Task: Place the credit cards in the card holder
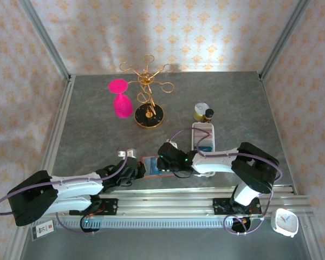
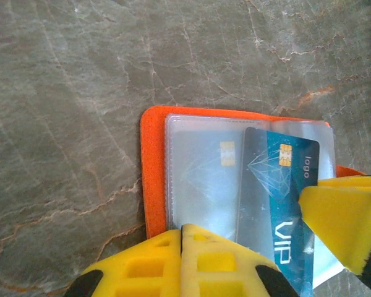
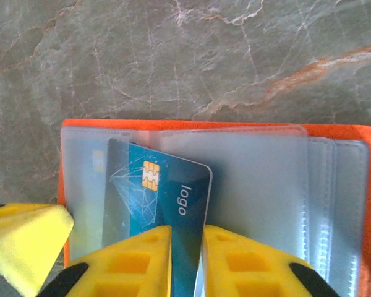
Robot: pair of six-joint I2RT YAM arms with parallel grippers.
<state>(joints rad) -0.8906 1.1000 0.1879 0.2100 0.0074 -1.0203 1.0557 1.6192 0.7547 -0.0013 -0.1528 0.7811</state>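
Its yellow fingers (image 3: 136, 260) still slightly apart, the right end effector (image 3: 187, 234) was closing on the near end of the teal card (image 3: 167, 192). That card lay slanted across the clear sleeves of the open card holder (image 3: 222, 127). A pale card (image 2: 204, 179) sat inside a sleeve just beside it. The left end effector (image 2: 181, 232) was closed tight, finger against finger, its tips over the holder's orange edge; whether they pressed on it could not be told. The right arm (image 1: 227, 160) ran low and leftward from its base and the left arm (image 1: 76, 187) low and rightward. They met over the holder, which lay flat near the middle of the near edge of the desk (image 1: 97, 124).
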